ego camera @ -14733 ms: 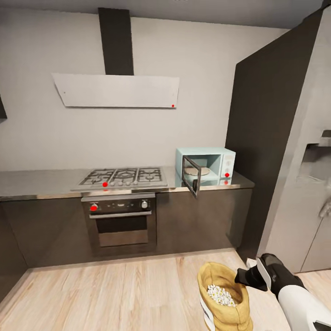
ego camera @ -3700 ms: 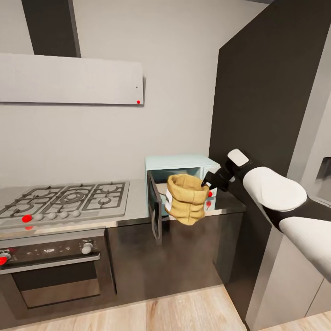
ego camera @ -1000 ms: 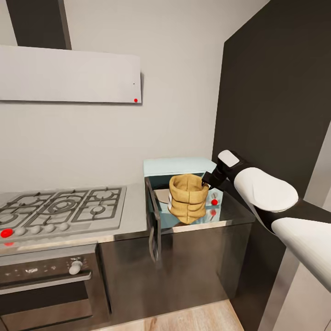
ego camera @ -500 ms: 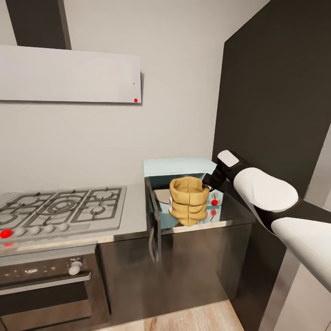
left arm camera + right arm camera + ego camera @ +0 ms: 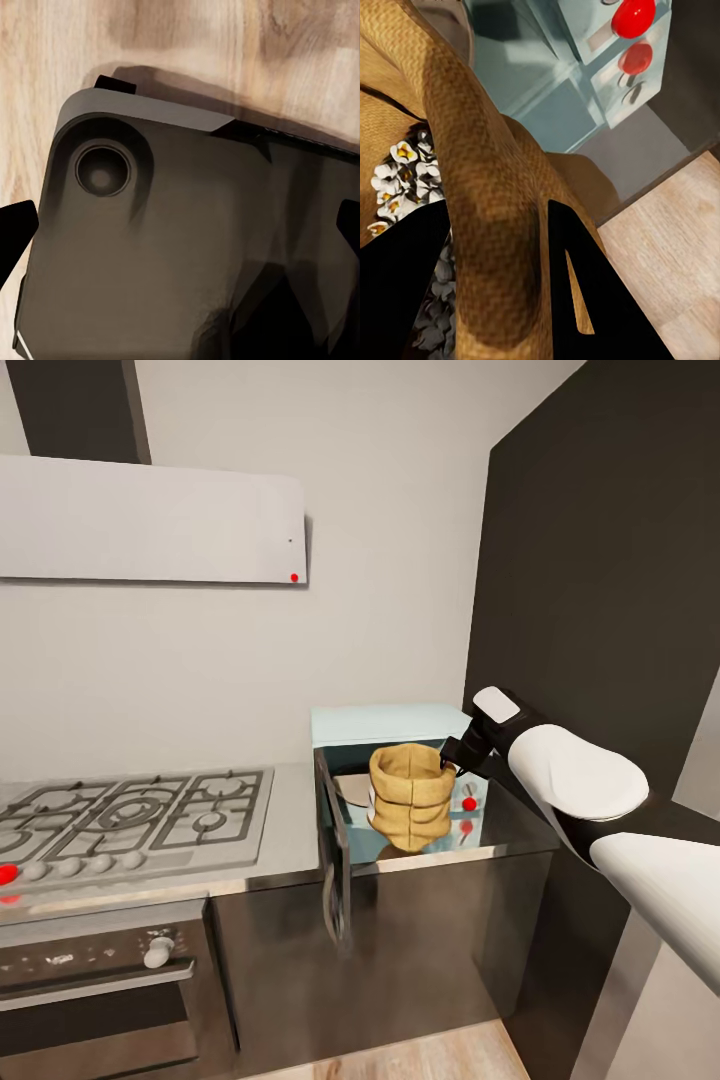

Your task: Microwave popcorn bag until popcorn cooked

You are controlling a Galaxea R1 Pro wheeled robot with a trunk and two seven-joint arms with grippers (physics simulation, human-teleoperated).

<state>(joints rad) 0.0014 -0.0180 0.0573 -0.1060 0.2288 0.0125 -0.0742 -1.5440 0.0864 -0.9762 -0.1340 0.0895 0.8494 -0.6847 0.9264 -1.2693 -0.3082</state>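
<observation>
— Two black fingers (image 5: 405,300) of the right gripper (image 5: 495,285) pinch the rolled rim of the popcorn bag (image 5: 495,225), is that right?
— Yes. In the right wrist view a thick fold of tan cloth fills the narrow gap between them, one finger inside the mouth, the other outside. At the left edge of that frame, whitish popcorn (image 5: 401,176) lies inside the sack.
— And the head view?
— Right of centre, the popcorn bag (image 5: 411,796) hangs upright from the right gripper (image 5: 452,759), in front of the open mouth of the pale blue microwave (image 5: 385,725). Whether its base touches the glossy table (image 5: 290,840) I cannot tell. The microwave's door (image 5: 334,850) stands swung out toward the camera. The kernels are hidden from here.
— What does the left wrist view give?
— The left gripper's fingers (image 5: 16,236) sit at opposite edges of the frame, spread wide and holding nothing, above a dark rounded housing (image 5: 187,247) and pale wooden floor (image 5: 187,37).
</observation>
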